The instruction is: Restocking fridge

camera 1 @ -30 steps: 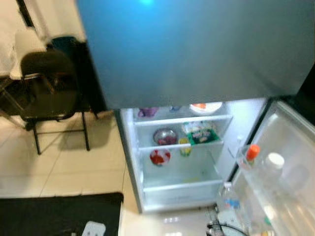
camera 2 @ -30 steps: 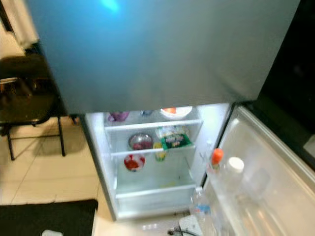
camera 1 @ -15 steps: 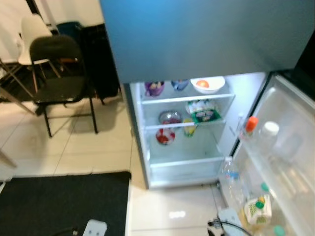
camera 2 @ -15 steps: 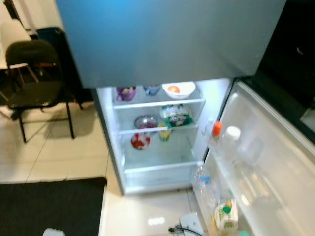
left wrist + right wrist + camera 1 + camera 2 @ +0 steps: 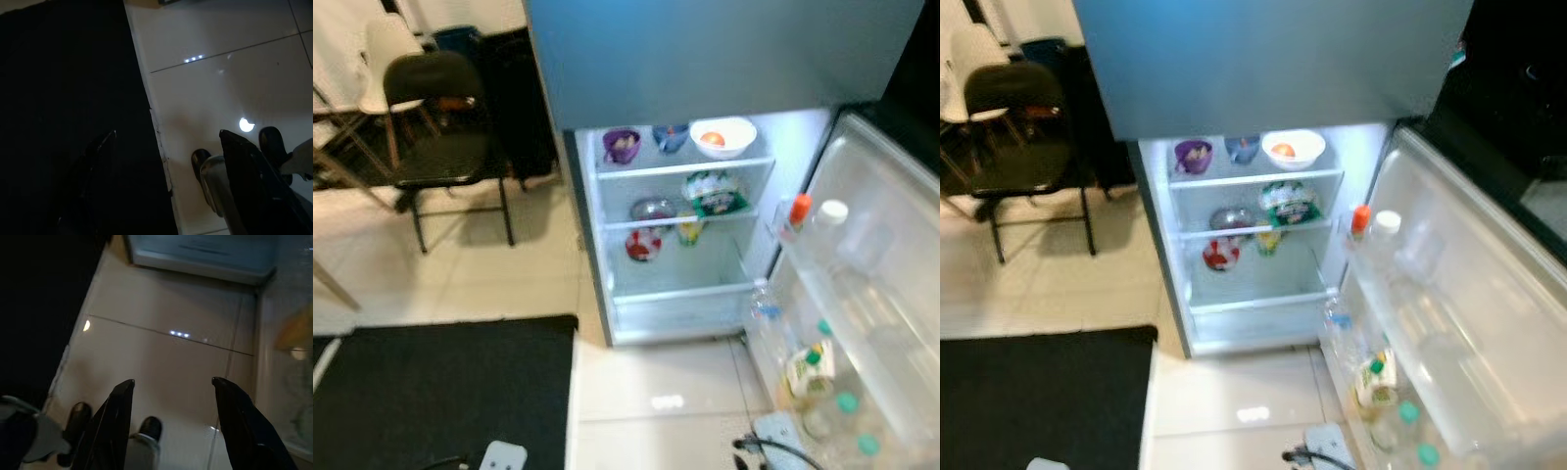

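The fridge (image 5: 705, 59) stands ahead with its lower door (image 5: 881, 294) swung open to my right. On its lit top shelf sit a purple cup (image 5: 623, 146), a blue cup (image 5: 671, 137) and a white bowl (image 5: 722, 137) with an orange thing in it. The middle shelf holds a green packet (image 5: 713, 193) and a metal bowl (image 5: 652, 209), the shelf below a red item (image 5: 643, 244) and a yellow jar (image 5: 688, 230). Door racks carry an orange-capped bottle (image 5: 797, 212), a white-capped bottle (image 5: 829, 217) and several more bottles (image 5: 808, 367). My left gripper (image 5: 166, 142) and right gripper (image 5: 171, 384) hang open above the tiled floor, holding nothing.
A black mat (image 5: 440, 392) covers the floor at my left front. A dark folding chair (image 5: 440, 137) stands left of the fridge beside a white chair (image 5: 386, 59). Pale floor tiles (image 5: 656, 401) lie between me and the fridge. A cable and white block (image 5: 773, 446) lie near the door.
The camera has tilted and pulled back: the fridge interior sits higher in the picture, and more of the door racks and floor shows. The fridge contents have not moved.
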{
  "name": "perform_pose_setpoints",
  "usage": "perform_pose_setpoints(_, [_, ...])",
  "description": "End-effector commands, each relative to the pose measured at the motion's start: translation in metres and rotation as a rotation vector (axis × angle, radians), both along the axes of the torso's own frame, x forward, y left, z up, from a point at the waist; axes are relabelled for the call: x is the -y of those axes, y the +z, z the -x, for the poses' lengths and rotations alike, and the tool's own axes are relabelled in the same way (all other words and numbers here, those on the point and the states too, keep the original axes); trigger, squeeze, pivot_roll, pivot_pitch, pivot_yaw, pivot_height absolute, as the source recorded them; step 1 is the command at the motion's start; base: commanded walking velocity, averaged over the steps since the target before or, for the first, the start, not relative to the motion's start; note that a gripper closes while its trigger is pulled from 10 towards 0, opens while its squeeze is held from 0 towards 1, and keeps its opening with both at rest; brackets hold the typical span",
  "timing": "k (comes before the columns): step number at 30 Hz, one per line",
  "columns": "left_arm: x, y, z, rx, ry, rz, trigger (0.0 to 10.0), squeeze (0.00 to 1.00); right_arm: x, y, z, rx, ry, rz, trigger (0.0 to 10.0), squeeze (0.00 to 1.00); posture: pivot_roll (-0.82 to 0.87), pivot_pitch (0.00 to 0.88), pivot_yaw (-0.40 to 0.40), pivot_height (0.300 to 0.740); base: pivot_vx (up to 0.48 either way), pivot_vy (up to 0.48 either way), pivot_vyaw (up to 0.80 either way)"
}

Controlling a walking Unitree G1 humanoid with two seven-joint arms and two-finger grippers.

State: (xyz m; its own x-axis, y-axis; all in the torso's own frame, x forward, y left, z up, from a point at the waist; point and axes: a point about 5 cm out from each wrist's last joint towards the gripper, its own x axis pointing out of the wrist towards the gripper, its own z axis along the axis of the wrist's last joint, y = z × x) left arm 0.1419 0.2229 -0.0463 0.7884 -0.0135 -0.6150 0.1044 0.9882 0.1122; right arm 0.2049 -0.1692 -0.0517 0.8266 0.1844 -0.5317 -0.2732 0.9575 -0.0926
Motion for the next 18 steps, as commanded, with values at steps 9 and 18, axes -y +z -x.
perform_pose_setpoints(9, [-0.007, -0.003, 0.009, -0.031, 0.011, -0.017, 10.0, 0.0, 0.038, -0.007, 0.01, -0.073, -0.148, 0.109, 10.0, 0.0, -0.07, 0.101, 0.055, 0.736, 0.0, 0.0, 0.0])
perform_pose_setpoints(18, [-0.008, -0.004, 0.012, -0.038, 0.02, -0.02, 10.0, 0.0, 0.115, -0.013, 0.049, -0.244, -0.471, 0.269, 10.0, 0.0, -0.07, 0.109, 0.042, 0.736, 0.0, 0.0, 0.0])
